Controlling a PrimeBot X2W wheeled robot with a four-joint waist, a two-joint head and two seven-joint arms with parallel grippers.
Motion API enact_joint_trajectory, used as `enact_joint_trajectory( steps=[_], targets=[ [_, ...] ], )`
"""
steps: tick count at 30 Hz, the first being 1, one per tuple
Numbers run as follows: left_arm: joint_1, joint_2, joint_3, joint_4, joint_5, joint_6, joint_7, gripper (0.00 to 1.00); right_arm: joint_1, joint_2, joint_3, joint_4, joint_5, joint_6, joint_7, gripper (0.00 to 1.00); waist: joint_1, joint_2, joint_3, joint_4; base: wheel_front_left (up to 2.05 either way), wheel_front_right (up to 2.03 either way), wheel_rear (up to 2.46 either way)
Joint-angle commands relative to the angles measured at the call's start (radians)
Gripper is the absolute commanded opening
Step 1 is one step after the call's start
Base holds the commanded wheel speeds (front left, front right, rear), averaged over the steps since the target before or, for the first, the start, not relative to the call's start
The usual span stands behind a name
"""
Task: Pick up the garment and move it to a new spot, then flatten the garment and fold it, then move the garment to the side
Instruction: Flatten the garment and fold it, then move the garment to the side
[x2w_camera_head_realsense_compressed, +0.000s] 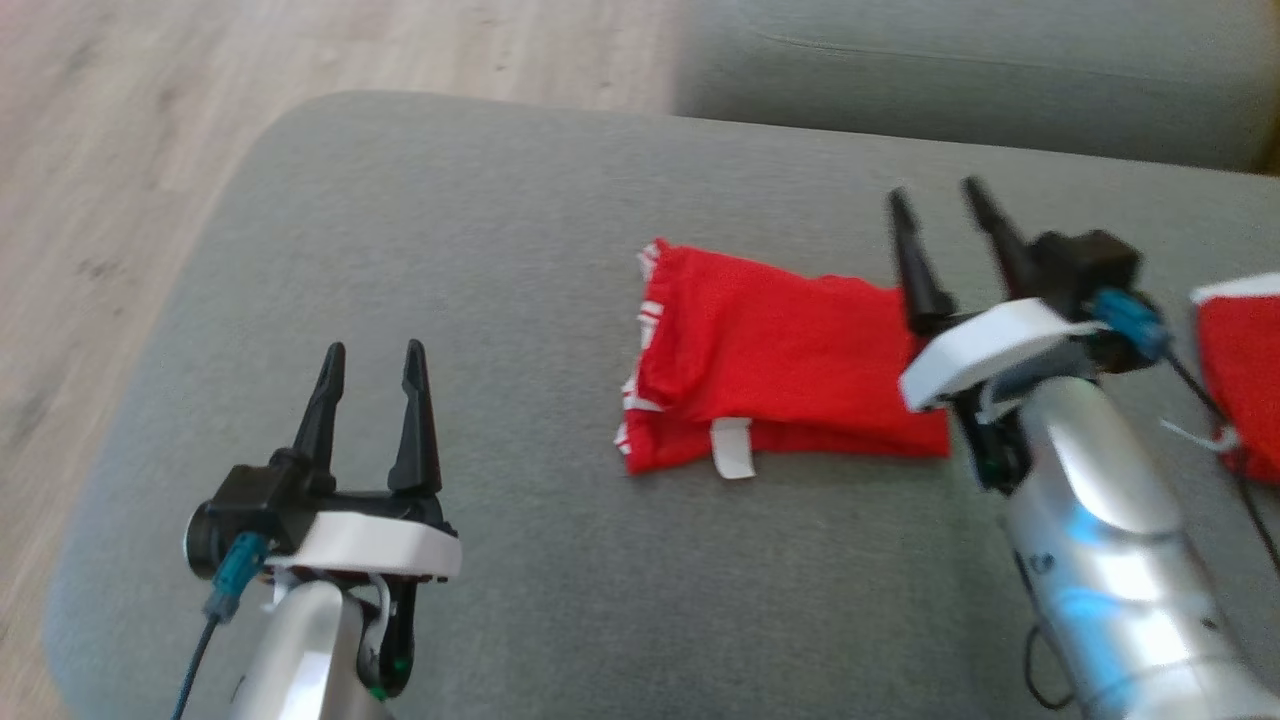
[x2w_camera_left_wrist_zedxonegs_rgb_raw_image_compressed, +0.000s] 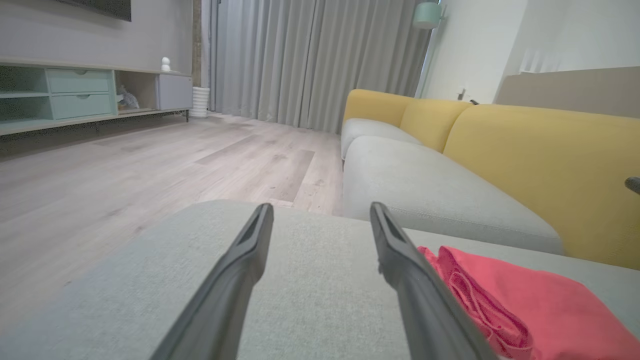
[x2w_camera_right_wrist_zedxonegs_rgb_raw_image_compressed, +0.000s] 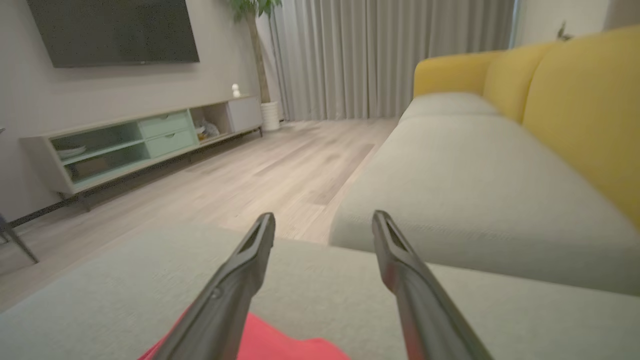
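Observation:
The red garment (x2w_camera_head_realsense_compressed: 770, 365) with white trim lies folded into a rectangle on the grey cushion (x2w_camera_head_realsense_compressed: 500, 250), a white tag at its near edge. My right gripper (x2w_camera_head_realsense_compressed: 940, 200) stands open just past the garment's right end, nothing between its fingers. My left gripper (x2w_camera_head_realsense_compressed: 372, 360) is open over bare cushion, well left of the garment. In the left wrist view the garment (x2w_camera_left_wrist_zedxonegs_rgb_raw_image_compressed: 525, 305) lies at the lower right of the open fingers (x2w_camera_left_wrist_zedxonegs_rgb_raw_image_compressed: 240, 270). A corner of the garment (x2w_camera_right_wrist_zedxonegs_rgb_raw_image_compressed: 280, 345) shows low between the fingers in the right wrist view.
A second red cloth (x2w_camera_head_realsense_compressed: 1240, 360) lies at the right edge of the cushion. A further grey sofa seat (x2w_camera_head_realsense_compressed: 960, 80) adjoins behind, with yellow backrests (x2w_camera_left_wrist_zedxonegs_rgb_raw_image_compressed: 550, 155). Wooden floor (x2w_camera_head_realsense_compressed: 110, 200) lies to the left, a low TV cabinet (x2w_camera_right_wrist_zedxonegs_rgb_raw_image_compressed: 140, 140) beyond.

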Motion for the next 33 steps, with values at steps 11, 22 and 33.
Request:
enact_joint_trajectory(
  steps=[11,22,33],
  targets=[
    [0.026,0.009,0.084,-0.051,0.034,-0.001,-0.005,1.00,0.324,0.014,-0.187,-0.316,-0.136,-0.002,-0.013,1.00,0.0001,0.0000,-0.015,-0.127,0.00,0.00,0.00],
    [0.027,0.006,0.087,-0.050,0.044,-0.010,-0.005,1.00,0.393,0.014,-0.181,-0.366,-0.118,-0.002,-0.010,1.00,0.0001,0.0000,0.003,-0.134,0.00,0.00,0.00],
    [-0.018,0.005,0.042,-0.036,0.031,-0.022,-0.005,1.00,0.285,0.014,-0.200,-0.329,-0.164,-0.002,0.067,1.00,0.0001,0.0000,0.063,-0.051,0.00,0.00,0.00]
  ],
)
